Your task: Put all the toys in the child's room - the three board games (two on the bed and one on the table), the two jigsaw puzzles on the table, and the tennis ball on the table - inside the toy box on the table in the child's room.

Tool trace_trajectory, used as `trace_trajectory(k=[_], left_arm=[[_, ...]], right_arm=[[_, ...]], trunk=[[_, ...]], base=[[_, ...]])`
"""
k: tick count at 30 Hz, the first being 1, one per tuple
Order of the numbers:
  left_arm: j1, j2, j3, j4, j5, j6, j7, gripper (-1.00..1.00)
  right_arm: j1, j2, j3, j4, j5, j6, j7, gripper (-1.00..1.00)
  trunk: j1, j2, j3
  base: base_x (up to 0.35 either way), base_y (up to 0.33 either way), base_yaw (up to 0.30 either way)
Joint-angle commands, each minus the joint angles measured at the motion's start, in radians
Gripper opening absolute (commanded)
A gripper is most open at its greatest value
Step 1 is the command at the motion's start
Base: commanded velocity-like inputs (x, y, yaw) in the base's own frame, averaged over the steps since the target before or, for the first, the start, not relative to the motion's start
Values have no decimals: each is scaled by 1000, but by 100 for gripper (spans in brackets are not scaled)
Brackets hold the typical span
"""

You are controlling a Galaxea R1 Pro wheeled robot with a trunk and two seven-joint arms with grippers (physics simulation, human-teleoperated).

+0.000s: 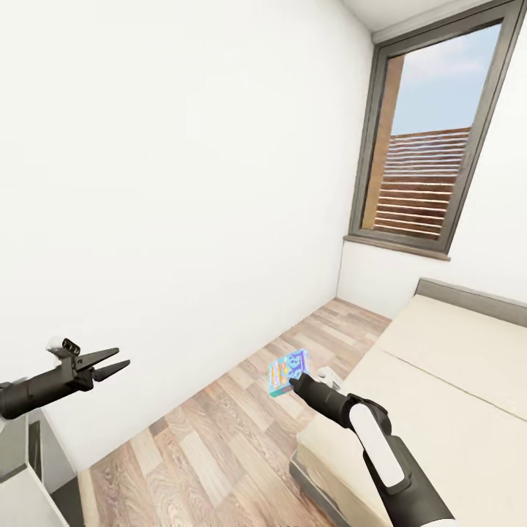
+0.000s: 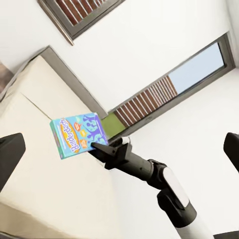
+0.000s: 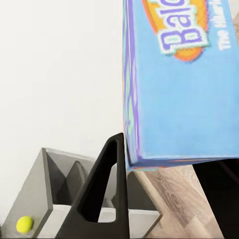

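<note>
Right fingers (image 1: 294,380) gripping board game (image 1: 286,372), apparently midair

We see white walls (image 1: 183,183), wood-plank floor (image 1: 219,454), a tall dark-framed window (image 1: 432,139) showing slatted fence and bright sky.

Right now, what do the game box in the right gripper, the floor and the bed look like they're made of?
The board game in the right gripper looks like printed cardboard: flat faces, sharp edges, bright blue-teal artwork, slightly glossy. The floor looks like matte wood planks or wood-look laminate, with visible grain and seams. The bed has a plain beige mattress, probably fabric, on a dark grey frame whose material I cannot tell.
</note>
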Motion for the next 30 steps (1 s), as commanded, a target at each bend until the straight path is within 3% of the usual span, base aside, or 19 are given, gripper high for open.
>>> trace_trajectory(k=[1,9,21,30], left_arm=[[-1,0,0,0,-1,11,-4,100],[-1,-1,0,0,-20,11,-3,100],[-1,-1,2,0,-23,11,-5,100],[-2,4,1,0,-22,12,-9,100]], right_arm=[[-1,0,-1,-1,-4,3,-2,-100],[0,0,0,0,-4,3,-2,-100],[-1,-1,-1,1,-4,3,-2,-100],[-1,0,0,1,-4,3,-2,-100]], trunk=[[0,-1,-2],[0,-1,-2],[0,-1,-2],[-34,62,27]], base=[[-102,-312,290],[-33,-263,290],[-25,-22,290],[0,0,290]])
